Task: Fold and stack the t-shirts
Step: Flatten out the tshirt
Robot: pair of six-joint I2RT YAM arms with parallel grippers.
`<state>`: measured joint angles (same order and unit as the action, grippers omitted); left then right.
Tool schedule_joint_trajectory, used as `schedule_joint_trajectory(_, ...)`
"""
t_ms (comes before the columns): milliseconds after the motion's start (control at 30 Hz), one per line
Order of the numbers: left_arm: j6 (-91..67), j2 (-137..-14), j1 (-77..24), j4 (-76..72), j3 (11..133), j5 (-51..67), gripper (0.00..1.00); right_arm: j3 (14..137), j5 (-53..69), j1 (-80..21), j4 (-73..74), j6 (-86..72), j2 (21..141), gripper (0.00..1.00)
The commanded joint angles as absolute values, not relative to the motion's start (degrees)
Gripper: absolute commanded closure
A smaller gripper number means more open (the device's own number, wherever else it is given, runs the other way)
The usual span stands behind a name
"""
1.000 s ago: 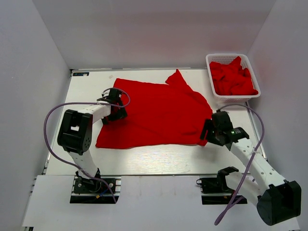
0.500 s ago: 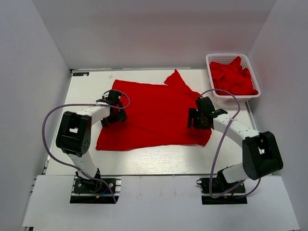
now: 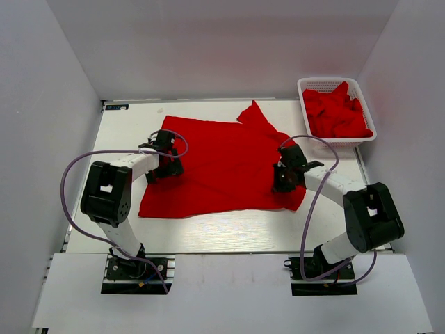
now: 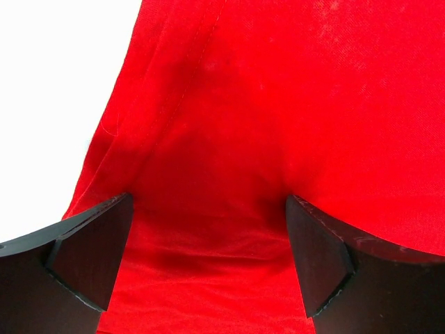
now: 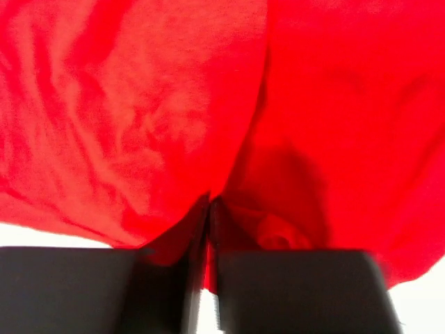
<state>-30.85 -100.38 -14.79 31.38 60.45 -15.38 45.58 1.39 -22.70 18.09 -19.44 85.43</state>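
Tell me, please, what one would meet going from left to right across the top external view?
Going across: left hand → right hand, pinching the spread t-shirt → white basket.

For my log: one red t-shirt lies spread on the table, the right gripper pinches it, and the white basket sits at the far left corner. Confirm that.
One point is wrong: the white basket sits at the far right corner, as the top external view shows. The spread t-shirt and the right gripper pinching it are right.
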Motion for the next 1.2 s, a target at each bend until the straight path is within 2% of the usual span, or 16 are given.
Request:
schedule_joint_trajectory(0, -30.1, -97.0, -14.6, 32.3, 59.7, -14.9, 0.0, 44.6, 8.3, -23.1, 14.7, -17.7, 82.9, 0.97)
schedule_joint_trajectory(33, -30.1, -97.0, -14.6, 32.3, 59.7, -14.9, 0.0, 44.6, 8.3, -23.0, 14.7, -15.5, 81.1, 1.0)
schedule_joint_trajectory(233, -30.1, -97.0, -14.6, 32.3, 59.7, -14.9, 0.0, 42.3, 7.1, -23.3, 24.8, -18.3, 69.6, 1.0)
schedule_joint_trajectory(300, -30.1, -97.0, -14.6, 32.9, 59.7, -14.9, 0.0, 39.3, 9.2, -23.9, 32.0, -21.3, 63.1, 1.0)
schedule_joint_trajectory(367, -30.7, -97.0, -14.6, 32.9, 59.7, -14.9, 0.0, 31.3, 17.5, -24.2, 34.0, -27.8, 52.0, 1.0)
schedule_joint_trajectory(467, -30.7, -97.0, -14.6, 32.3, 59.7, -14.9, 0.0, 22.5, 25.6, -24.3, 36.3, -35.9, 35.7, 0.91)
schedule_joint_trajectory(567, -31.2, -97.0, -14.6, 32.3, 59.1, -16.1, 0.0, 21.4, 27.1, -24.2, 42.2, -39.8, 24.1, 0.8)
schedule_joint_trajectory(600, -31.2, -97.0, -14.6, 32.9, 59.1, -16.1, 0.0, 21.6, 27.4, -24.2, 46.2, -39.5, 23.4, 0.67)
schedule_joint_trajectory(700, -31.7, -97.6, -14.6, 32.9, 59.1, -16.1, 0.0, 24.7, 27.2, -24.2, 50.0, -36.7, 23.6, 0.56)
schedule_joint_trajectory(833, -31.7, -96.9, -14.6, 33.4, 59.1, -16.1, 0.0, 30.3, 25.7, -24.2, 49.2, -31.0, 29.0, 0.35)
schedule_joint_trajectory(1000, -30.6, -95.3, -15.2, 36.3, 61.9, -17.7, 0.0, 37.8, 14.1, -24.2, 44.7, -26.2, 41.3, 0.3)
schedule_joint_trajectory(1033, -30.6, -94.7, -15.2, 36.9, 62.4, -18.5, 0.0, 38.5, 10.2, -24.2, 43.9, -25.1, 42.7, 0.23)
schedule_joint_trajectory(1167, -29.4, -91.8, -15.2, 37.4, 64.5, -18.5, 0.0, 39.7, 4.4, -24.3, 36.2, -23.4, 52.4, 0.23)
